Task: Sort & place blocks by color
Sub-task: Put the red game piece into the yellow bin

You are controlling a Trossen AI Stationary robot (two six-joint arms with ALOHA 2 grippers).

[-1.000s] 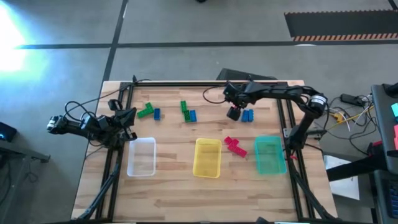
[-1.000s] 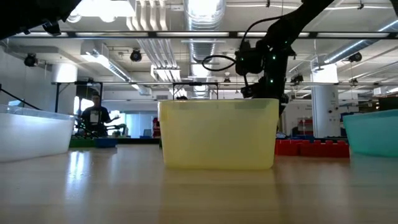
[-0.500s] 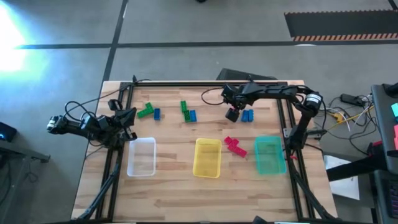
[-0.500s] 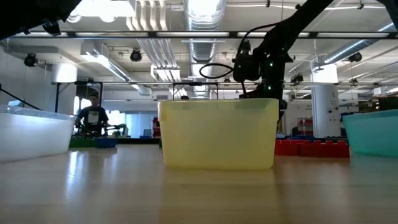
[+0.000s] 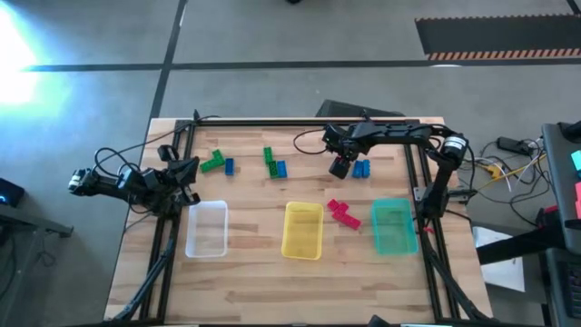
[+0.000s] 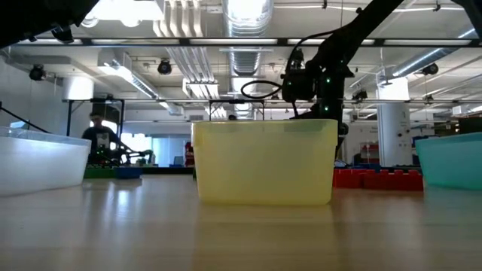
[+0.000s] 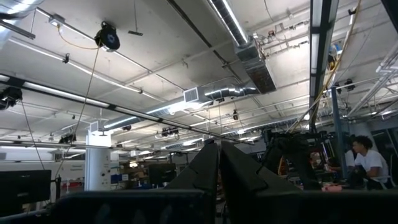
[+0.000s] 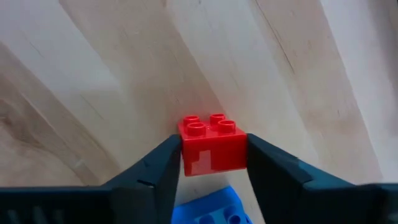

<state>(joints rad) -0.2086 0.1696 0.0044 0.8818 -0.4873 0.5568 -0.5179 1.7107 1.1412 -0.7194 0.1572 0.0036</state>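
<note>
Right end effector (image 8: 211, 158) fingers (image 8: 155, 168) clamp a red block (image 8: 211, 149) above wood.

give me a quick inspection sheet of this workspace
surface: pale wooden table, bare wood between items
job's things: small red plastic brick between the right gripper's fingers; green and blue bricks at the far side; blue bricks; red bricks between yellow and teal trays
clutter: nothing seen
trays: clear tray, yellow tray, teal tray, no bricks seen inside
grippers: right gripper closed on the red brick; left gripper shut, parked at the table's left edge
cables: loose cables off the table's right side
surroundings: person in the room beyond
</note>
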